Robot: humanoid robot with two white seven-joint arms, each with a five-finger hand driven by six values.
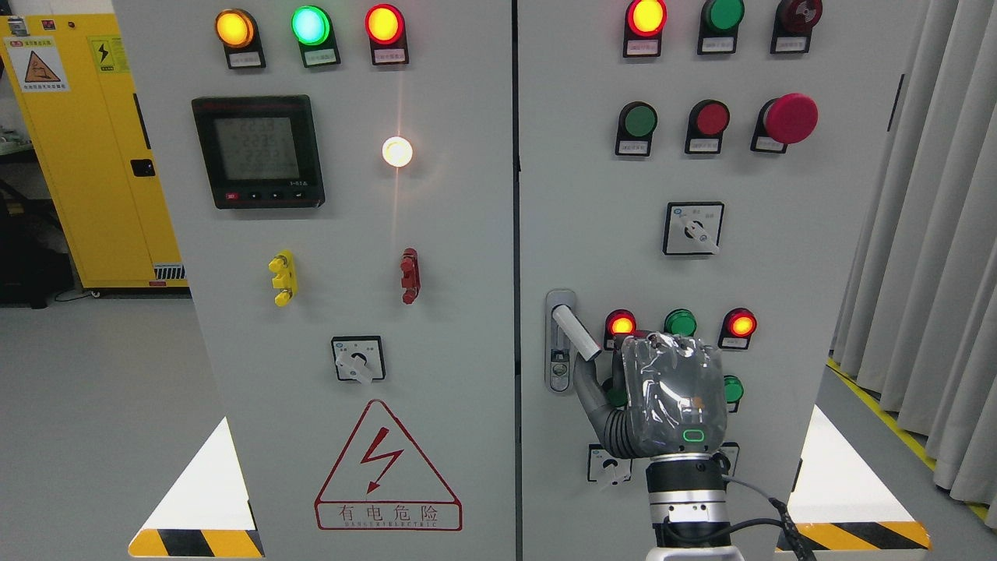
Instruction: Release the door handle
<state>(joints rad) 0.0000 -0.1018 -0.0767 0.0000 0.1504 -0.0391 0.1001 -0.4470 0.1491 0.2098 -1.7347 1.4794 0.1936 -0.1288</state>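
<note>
Handle [575, 333] on right cabinet door [818, 234], near its left edge: long axis diagonal, free end pointing down-right. Right hand [666, 397] just beside it, fingers loose, thumb under the tip; contact unclear. Grey panel, lit lamps, grey floor [93, 405], curtain [935, 273] right.

Button labels [314, 56] too small to read.

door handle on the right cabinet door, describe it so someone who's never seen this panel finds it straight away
Start at the dark seam between the two grey cabinet doors and go to the right door's left edge, about two-thirds down. The door handle is a pale lever swung out from a tall silver plate, just left of the right hand. Unlike the round lamps and buttons nearby, it is a slanted bar.
</note>
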